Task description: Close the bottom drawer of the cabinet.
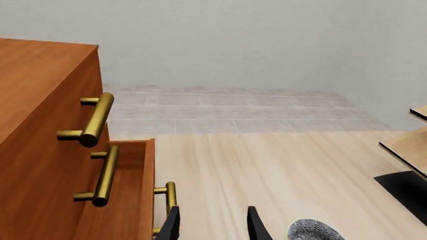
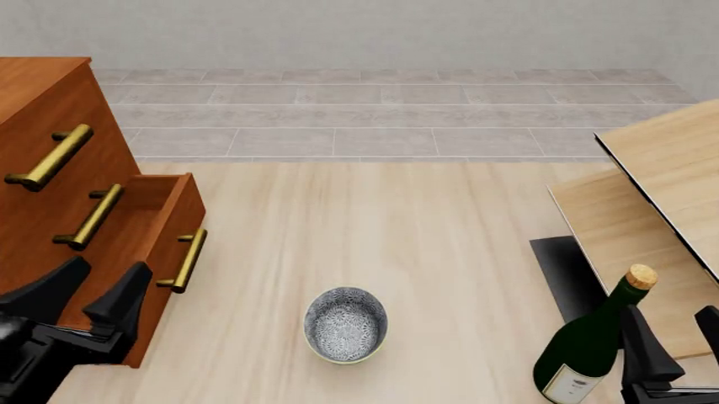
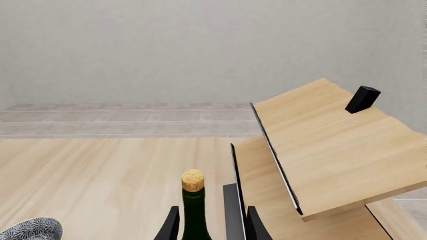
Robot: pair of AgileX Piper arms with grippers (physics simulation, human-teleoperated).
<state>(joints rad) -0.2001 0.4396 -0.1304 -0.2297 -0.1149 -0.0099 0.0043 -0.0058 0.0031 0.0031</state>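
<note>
Nearest to us in the front view, at the lower left, our left claw (image 2: pixel 93 296) stands with its two dark fingers spread apart, holding nothing, just in front of the cabinet (image 2: pixel 39 168). We see that reddish-brown chest at the left edge of the pale wood surface (image 2: pixel 450 252), with three brass bar handles stepping down its face. Its bottom drawer (image 2: pixel 168 252) is pulled out toward the middle of the surface, its front standing well forward of the two drawers above; what we can see of its inside looks bare, though the upper drawers hide most of it. In the left wrist view the drawer's handle (image 1: pixel 169 200) sits just beside one fingertip (image 1: pixel 170 227), and we cannot tell whether they touch.

Moving right, we find a small patterned bowl (image 2: pixel 346 324) standing alone on the surface, near the drawer front but apart from it; inside it we see only its speckled blue-grey lining. Beyond the surface we see a grey tiled floor (image 2: pixel 371 118) and a plain pale wall (image 2: pixel 359 34).

Farther right, a dark green bottle (image 2: pixel 590 341) with a cork stopper stands upright, and in the right wrist view it rises between the spread fingers of our right claw (image 3: pixel 210 225); we cannot tell whether the fingers press on it. Behind and beside the bottle at the right edge stands pale light-wood furniture (image 2: pixel 663 160) with slanted boards, and a small black block (image 3: pixel 363 99) rests on its upper board.
</note>
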